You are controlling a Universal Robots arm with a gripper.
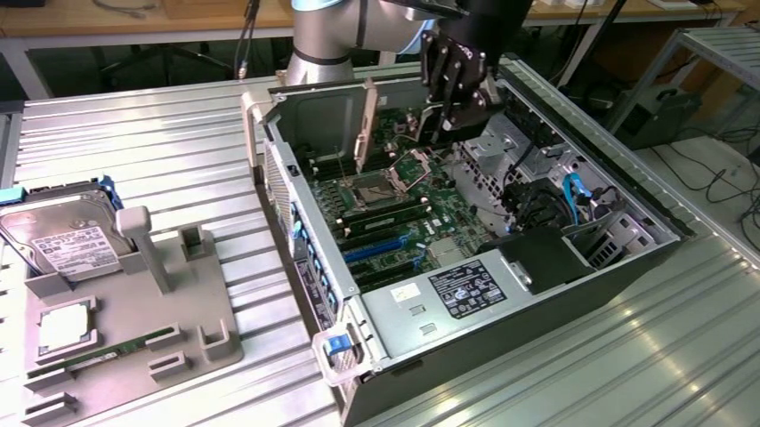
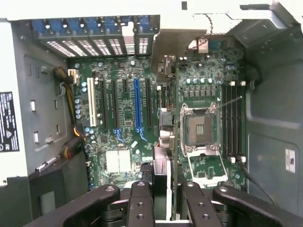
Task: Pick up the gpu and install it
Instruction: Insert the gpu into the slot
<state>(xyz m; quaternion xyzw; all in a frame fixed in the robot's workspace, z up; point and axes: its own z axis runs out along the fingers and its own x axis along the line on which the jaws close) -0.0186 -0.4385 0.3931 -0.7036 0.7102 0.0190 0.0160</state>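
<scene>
1. One arm reaches into the open computer case (image 1: 311, 258) in the exterior view. Its gripper (image 1: 449, 123) hangs over the motherboard (image 1: 446, 213) near the case's far end.
2. The jaws are drawn partway in and clamp the gpu (image 1: 368, 114). The card stands on edge, with its cream bracket upright just beside the case's rear wall.
3. The gpu is above the board, beside the CPU socket (image 1: 374, 187). I cannot tell whether its lower edge touches anything.
4. At the exterior view's left, a grey holder (image 1: 137, 347) lies on the ribbed metal table (image 1: 155, 142), well apart from the case.
5. A hard drive (image 1: 66, 240) with a white label rests at the holder's far end. A slim green RAM stick (image 1: 113, 353) lies in a groove nearer the camera.
6. In the wrist view, the gripper (image 2: 163, 201) looks straight down onto the motherboard (image 2: 123, 137). Its black fingers (image 2: 140, 203) stand on either side of the gpu (image 2: 162, 170) and press against it.
7. The card shows edge-on here, a thin strip running away from the fingers.
8. It runs between the row of expansion slots, among them a blue slot (image 2: 137, 101), and the open CPU socket (image 2: 199, 127).
9. Its far end reaches toward the rear slot openings with blue tabs (image 2: 94, 26).
</scene>
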